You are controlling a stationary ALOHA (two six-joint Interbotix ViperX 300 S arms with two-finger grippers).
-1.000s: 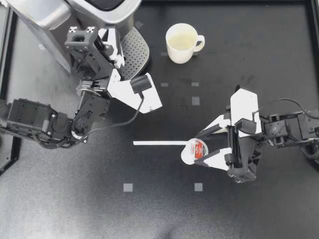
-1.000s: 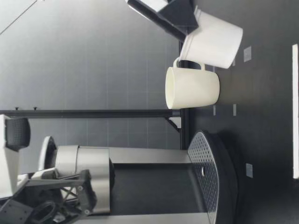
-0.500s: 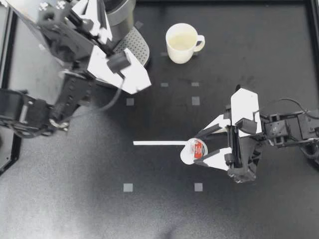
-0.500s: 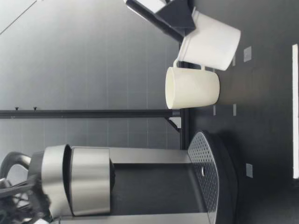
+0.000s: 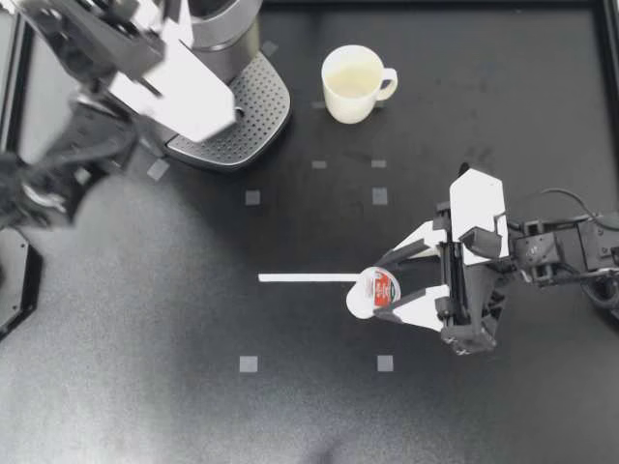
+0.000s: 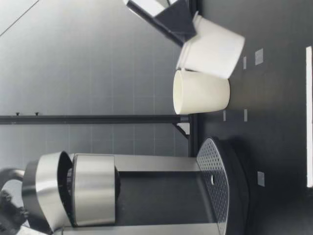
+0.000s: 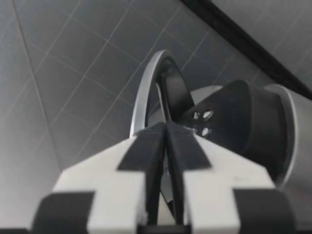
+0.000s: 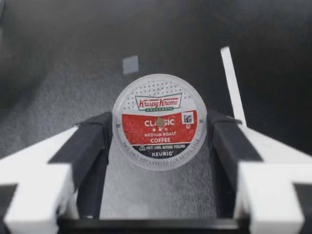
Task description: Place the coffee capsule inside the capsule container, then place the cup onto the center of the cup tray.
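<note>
Two arms reach over a matte black table (image 5: pixel 193 406). Largest on it is the silver coffee machine (image 5: pixel 221 29) at my left, whose hinged silver lid (image 6: pixel 49 188) stands raised off the cylindrical head. A round, perforated black cup tray (image 5: pixel 250 116) lies at its foot. My left gripper (image 5: pixel 166 17) is blurred in the top view. The left wrist view shows it up at that lid with its fingers (image 7: pixel 146 146) drawn almost together, and whether they pinch anything cannot be told.

The cream ceramic cup (image 5: pixel 353 84) stands upright on the table beside the tray, apart from it and well away from both grippers. My right gripper (image 5: pixel 385 288) clamps the white plastic coffee capsule (image 5: pixel 370 294) from two sides. The capsule is tilted and held above the table, nearer the low camera than the cup. Its foil lid (image 8: pixel 159 121) faces the wrist camera and carries a red band with white print. A thin white strip (image 5: pixel 308 278) lies flat on the table, pointing at the capsule. Small grey square markers (image 5: pixel 249 364) dot the open surface between capsule and machine.
</note>
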